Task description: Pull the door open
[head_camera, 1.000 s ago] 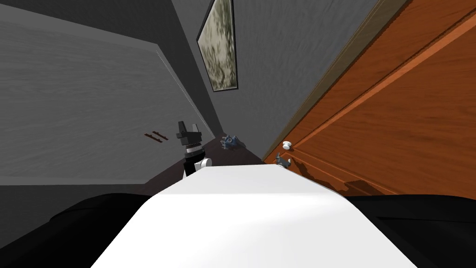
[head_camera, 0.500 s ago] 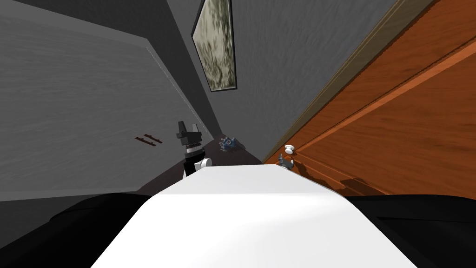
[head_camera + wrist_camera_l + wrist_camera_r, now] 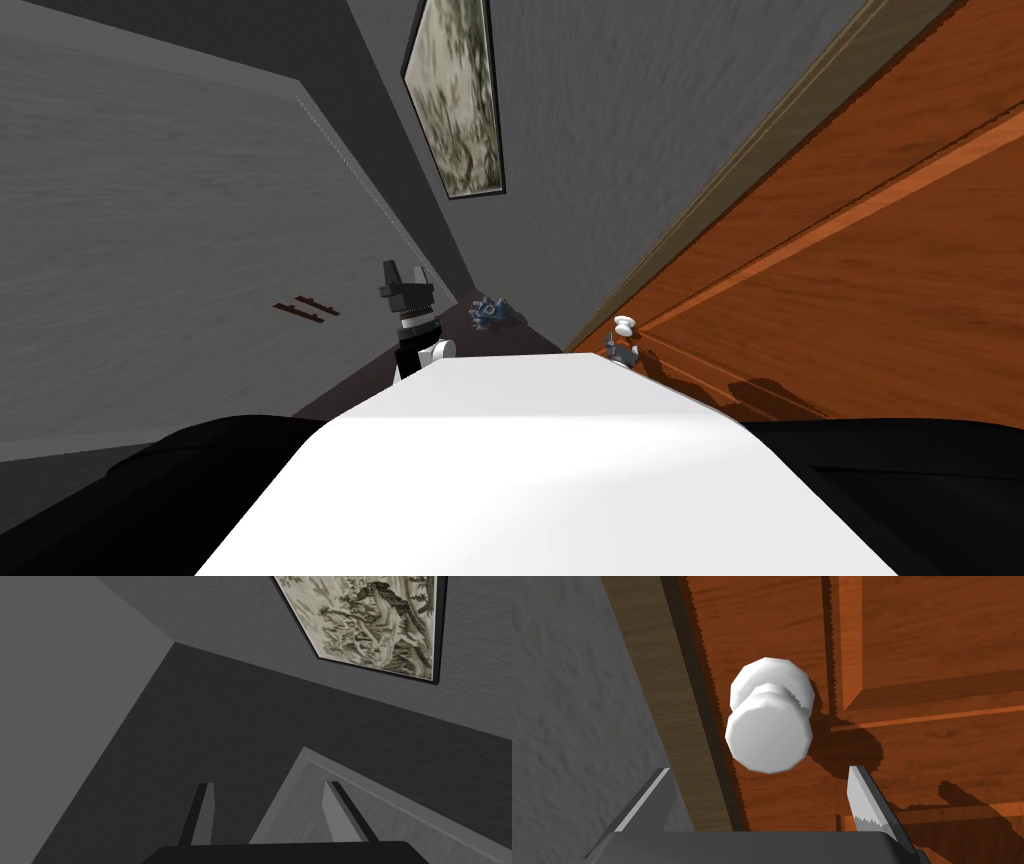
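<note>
Our right gripper is lined up on the white, faceted round door knob. Its two blade-like fingers are spread wide, one to either side of the knob, and neither touches it. We read that spread as deliberate: the knob's broad face needs room to pass between the blades before they close. The knob stands out on a short neck from the orange-brown panelled wooden door, on the stile right next to the dull brown wooden door frame. The finger on the frame side has therefore little room beside the knob, while the other has bare door beyond it. In the head view the right gripper sits just below the knob, close against the door, so the approach looks nearly done but the grasp is not yet made. We cannot tell whether the fingertips already reach past the knob's face. The sensible next step is probably to ease forward until they do, then close behind the wide head, so that a pull bears on the head and does not slide off. Our left gripper is held up well away from the knob on the side away from the door, its fingers parted and empty, clear of the door's swing.
</note>
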Controlling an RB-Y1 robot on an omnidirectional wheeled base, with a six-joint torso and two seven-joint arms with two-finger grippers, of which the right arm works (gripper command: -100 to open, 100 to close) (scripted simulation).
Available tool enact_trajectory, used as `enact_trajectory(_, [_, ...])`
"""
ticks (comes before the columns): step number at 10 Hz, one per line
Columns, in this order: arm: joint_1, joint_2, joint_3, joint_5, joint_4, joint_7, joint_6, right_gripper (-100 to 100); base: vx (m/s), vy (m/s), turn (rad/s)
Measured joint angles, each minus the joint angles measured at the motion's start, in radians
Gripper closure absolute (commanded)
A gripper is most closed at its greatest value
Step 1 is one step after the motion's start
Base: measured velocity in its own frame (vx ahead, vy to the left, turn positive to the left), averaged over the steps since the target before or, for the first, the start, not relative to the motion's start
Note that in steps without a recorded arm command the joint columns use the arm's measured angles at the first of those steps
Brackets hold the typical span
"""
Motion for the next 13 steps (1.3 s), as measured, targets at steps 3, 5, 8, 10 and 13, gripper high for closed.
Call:
enact_trajectory(3, [0.004,-0.037,0.002,0.01,0.032,-0.064,0.003,-100,0.101,-0.006,-0.036])
enact_trajectory(5, [0.001,-0.057,0.005,0.016,0.057,-0.101,0.006,-100,0.095,-0.018,-0.027])
enact_trajectory(8, [-0.004,-0.083,0.012,0.03,0.108,-0.167,0.0,-100,0.112,-0.006,-0.028])
enact_trajectory(10, [-0.004,-0.083,0.012,0.03,0.109,-0.169,0.0,100,-0.016,-0.002,0.004])
enact_trajectory(13, [-0.005,-0.083,0.013,0.031,0.108,-0.166,0.002,100,-0.009,0.001,0.005])
